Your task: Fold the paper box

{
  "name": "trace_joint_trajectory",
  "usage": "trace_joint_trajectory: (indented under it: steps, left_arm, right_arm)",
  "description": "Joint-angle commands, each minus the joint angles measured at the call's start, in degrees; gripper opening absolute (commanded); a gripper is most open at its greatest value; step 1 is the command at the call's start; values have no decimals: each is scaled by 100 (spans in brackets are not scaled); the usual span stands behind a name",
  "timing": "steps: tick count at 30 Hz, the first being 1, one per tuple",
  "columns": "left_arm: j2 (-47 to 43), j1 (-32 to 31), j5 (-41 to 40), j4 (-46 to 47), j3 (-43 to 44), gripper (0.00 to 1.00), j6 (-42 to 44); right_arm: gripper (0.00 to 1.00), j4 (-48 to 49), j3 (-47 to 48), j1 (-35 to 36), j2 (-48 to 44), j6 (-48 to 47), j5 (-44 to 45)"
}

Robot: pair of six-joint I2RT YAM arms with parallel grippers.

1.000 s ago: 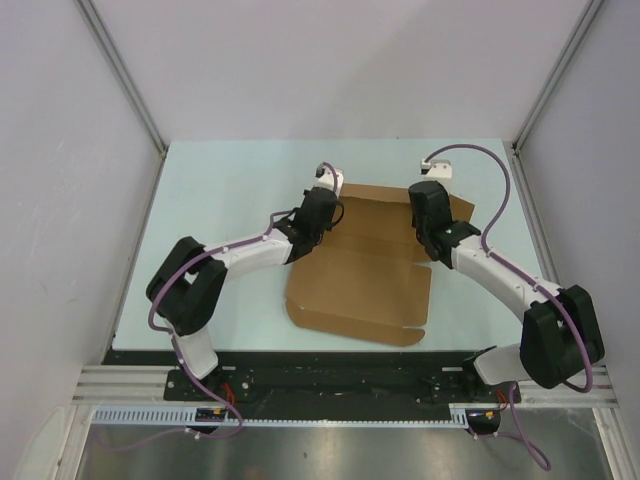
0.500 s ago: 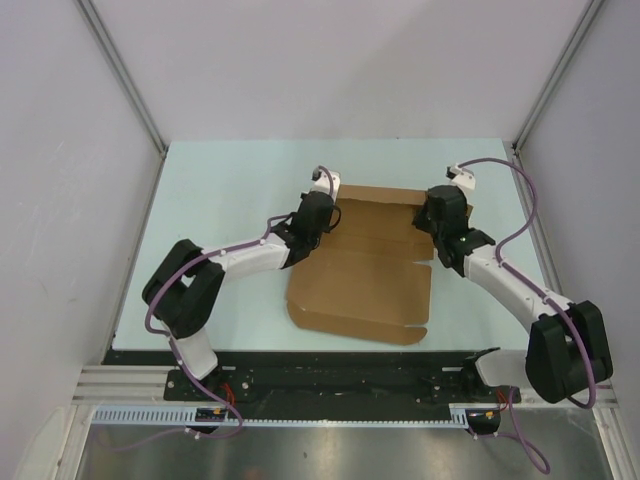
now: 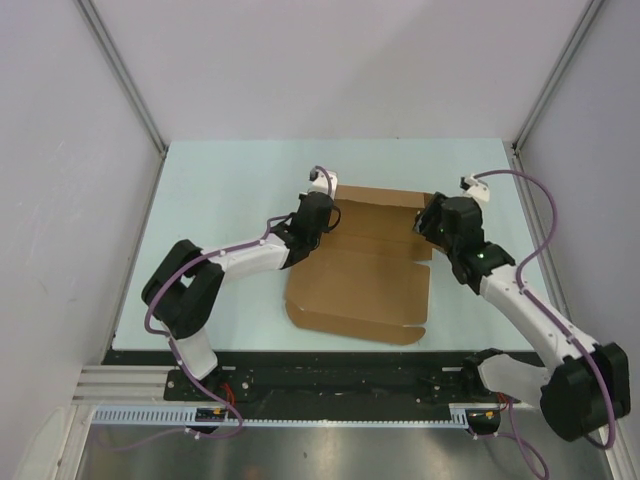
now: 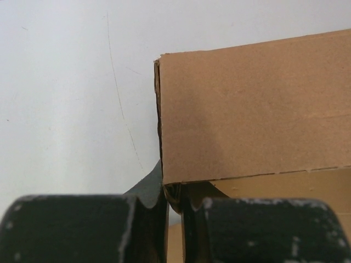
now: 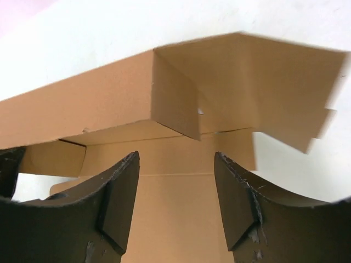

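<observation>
At the left of the top view, the left arm is stretched over the pale table to the far left corner of the paper box. The left gripper is set on that corner. In its wrist view the jaws are pressed almost together, and a cardboard edge below the raised brown panel is pinched in the narrow slit between them.

The paper box is spread in the middle of the table, between the two arms. Its near part is laid flat and its far wall is stood up.

At the right, the right gripper is held just beside the far right corner of the box. In its wrist view the fingers are spread wide and nothing is gripped. The upright wall and a flap bent from it are seen ahead of the gap, apart from both fingers.
</observation>
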Motion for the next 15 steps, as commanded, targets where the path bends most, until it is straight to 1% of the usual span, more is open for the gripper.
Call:
trace_joint_trajectory:
  steps: [1, 3, 7, 11, 15]
  left_arm:
    - [19, 26, -156, -1169, -206, 0, 0]
    - [10, 25, -121, -1259, -171, 0, -62]
    - [28, 43, -15, -1750, 23, 0, -220]
    - [-42, 43, 73, -1997, 76, 0, -290]
    - [-60, 43, 99, -2111, 32, 0, -352]
  right_arm:
    - [62, -731, 37, 1, -760, -317, 638]
    - [62, -890, -94, 10, -849, -308, 744]
    - [61, -890, -393, 2, -806, -63, 762]
    - [59, -785, -648, -16, -569, 280, 736]
    - [58, -627, -789, -25, -122, 526, 674]
